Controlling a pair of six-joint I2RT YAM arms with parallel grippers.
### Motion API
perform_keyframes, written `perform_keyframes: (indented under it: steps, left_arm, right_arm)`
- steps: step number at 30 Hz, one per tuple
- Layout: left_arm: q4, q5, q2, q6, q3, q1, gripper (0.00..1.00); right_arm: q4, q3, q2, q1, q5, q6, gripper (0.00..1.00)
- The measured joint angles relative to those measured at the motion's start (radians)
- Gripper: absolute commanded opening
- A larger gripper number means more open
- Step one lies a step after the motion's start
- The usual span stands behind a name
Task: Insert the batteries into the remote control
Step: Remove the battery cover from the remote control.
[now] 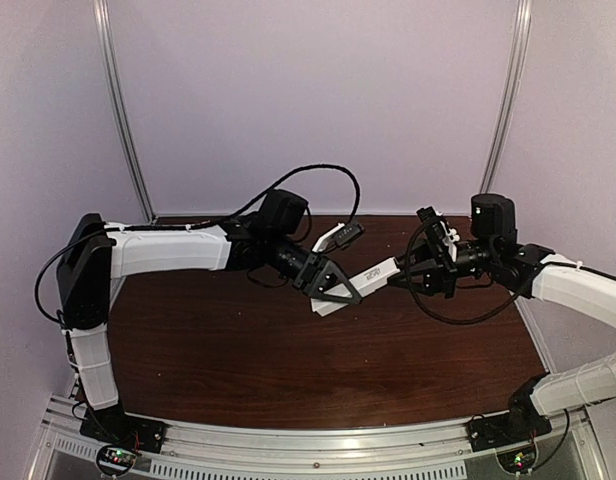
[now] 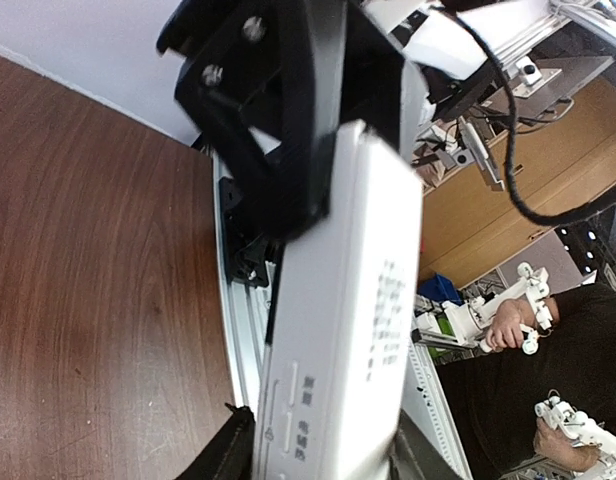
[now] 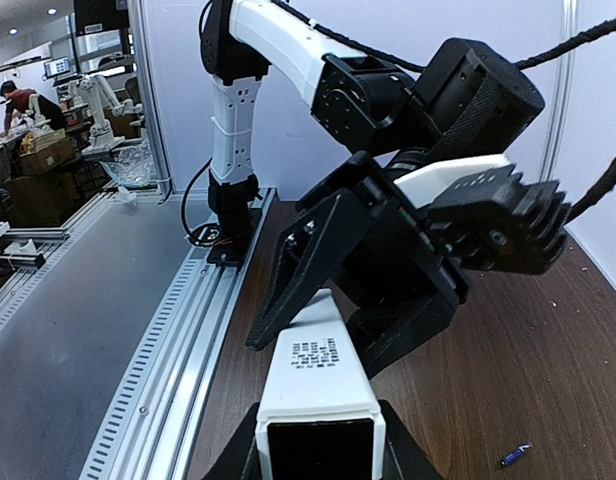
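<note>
The white remote control (image 1: 360, 281) hangs above the table's middle, held at its right end. My left gripper (image 1: 335, 290) is opening around its left end and my right gripper (image 1: 400, 273) is shut on its right end. In the left wrist view the remote (image 2: 348, 330) runs up from between my left gripper's (image 2: 323, 462) fingers, its printed back showing. In the right wrist view the remote (image 3: 318, 375) shows its dark end face between my right gripper's (image 3: 318, 455) fingers. A small dark blue battery (image 3: 515, 455) lies on the table. The red-orange battery is out of view.
The dark wood table (image 1: 238, 350) has a metal rail (image 1: 318, 445) along its near edge, also seen in the right wrist view (image 3: 158, 370). White walls close the back and sides. A black cable (image 1: 318, 175) loops over the left arm.
</note>
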Motion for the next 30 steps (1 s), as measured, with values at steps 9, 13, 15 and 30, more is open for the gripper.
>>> perform_keyframes:
  steps: [9,13,15,30]
  left_arm:
    - [-0.087,-0.057,0.026,0.054,-0.023,0.007,0.61]
    - [-0.121,-0.097,0.026,0.090,-0.023,0.021,0.66]
    - [-0.139,-0.120,0.027,0.111,-0.023,0.028,0.71]
    - [-0.359,-0.305,0.026,0.382,0.063,0.084,0.98]
  right_arm:
    - [0.086,-0.043,0.005,-0.008,0.037,0.072,0.00]
    - [0.111,-0.050,0.023,-0.005,0.054,0.088,0.00]
    - [0.116,-0.053,0.030,-0.005,0.063,0.091,0.00]
    - [0.108,-0.058,0.064,-0.005,0.107,0.079,0.00]
